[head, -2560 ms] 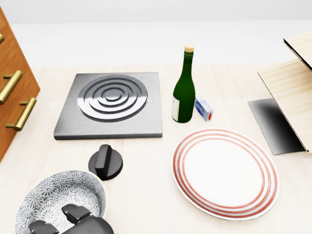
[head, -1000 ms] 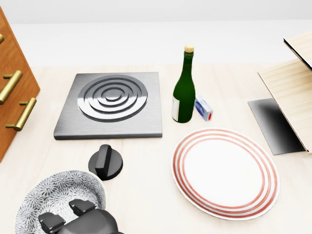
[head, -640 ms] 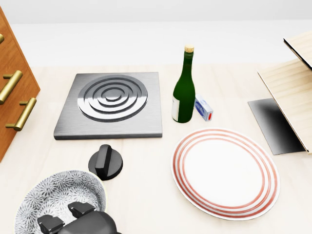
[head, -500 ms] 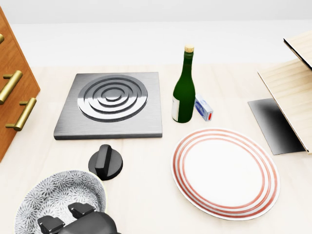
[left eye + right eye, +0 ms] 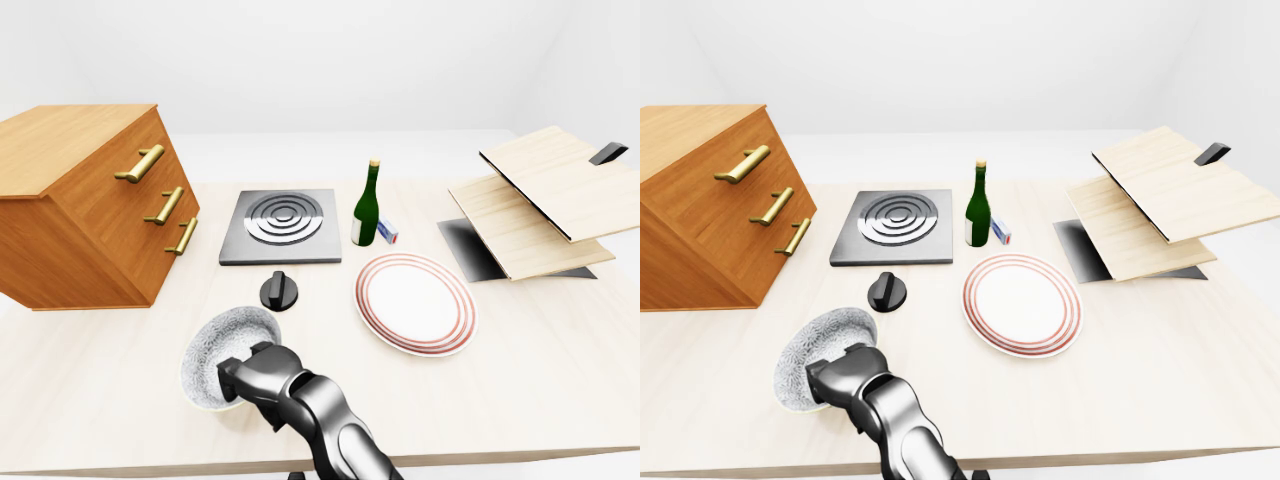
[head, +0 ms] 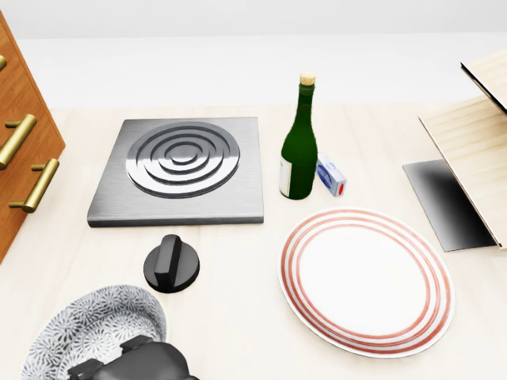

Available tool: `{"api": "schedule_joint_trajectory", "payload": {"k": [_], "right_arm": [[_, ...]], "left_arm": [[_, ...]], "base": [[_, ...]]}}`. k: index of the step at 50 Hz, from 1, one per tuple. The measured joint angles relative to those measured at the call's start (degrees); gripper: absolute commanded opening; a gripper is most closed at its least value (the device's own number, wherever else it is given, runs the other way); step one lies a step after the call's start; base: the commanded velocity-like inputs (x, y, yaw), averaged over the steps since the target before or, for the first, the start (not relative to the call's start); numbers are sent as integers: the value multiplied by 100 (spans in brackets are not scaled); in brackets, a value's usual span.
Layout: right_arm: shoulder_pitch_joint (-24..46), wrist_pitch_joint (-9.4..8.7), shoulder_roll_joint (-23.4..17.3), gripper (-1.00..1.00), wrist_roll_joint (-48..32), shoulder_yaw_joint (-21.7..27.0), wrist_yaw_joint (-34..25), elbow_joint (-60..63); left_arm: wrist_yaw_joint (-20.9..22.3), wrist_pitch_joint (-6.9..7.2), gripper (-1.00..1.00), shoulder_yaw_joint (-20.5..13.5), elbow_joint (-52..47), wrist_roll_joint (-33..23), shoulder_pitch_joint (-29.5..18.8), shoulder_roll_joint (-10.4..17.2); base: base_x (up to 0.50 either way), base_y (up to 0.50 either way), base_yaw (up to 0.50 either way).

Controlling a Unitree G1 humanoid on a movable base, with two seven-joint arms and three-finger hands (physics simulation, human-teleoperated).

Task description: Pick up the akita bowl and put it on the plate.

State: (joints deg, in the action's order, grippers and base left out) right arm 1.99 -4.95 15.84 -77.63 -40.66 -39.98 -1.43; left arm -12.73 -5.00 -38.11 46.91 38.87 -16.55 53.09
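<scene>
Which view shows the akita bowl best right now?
The left-eye view: the akita bowl is whole in frame, with the left hand gripping its lower-right rim. The right-eye view shows nearly the same picture. The head view cuts the bowl off at its bottom edge, and the hand hides part of it.

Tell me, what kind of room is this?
Most likely a kitchen, in a simulation: there is a stove burner with its knob, a green bottle, a striped plate and a patterned bowl.
</scene>
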Motion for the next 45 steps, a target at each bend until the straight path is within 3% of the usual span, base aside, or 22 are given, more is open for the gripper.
{"api": "schedule_joint_trajectory", "payload": {"k": [25, 45], "right_arm": [[13, -7, -38, -100, 92, -23, -2, 190], [-31, -5, -5, -100, -730, -14, -2, 668]], "left_arm": [[3, 0, 100, -1, -2, 7, 0, -1], [-4, 11, 100, -3, -7, 10, 2, -1]], "base": [[0, 0, 0], [0, 0, 0]]}}
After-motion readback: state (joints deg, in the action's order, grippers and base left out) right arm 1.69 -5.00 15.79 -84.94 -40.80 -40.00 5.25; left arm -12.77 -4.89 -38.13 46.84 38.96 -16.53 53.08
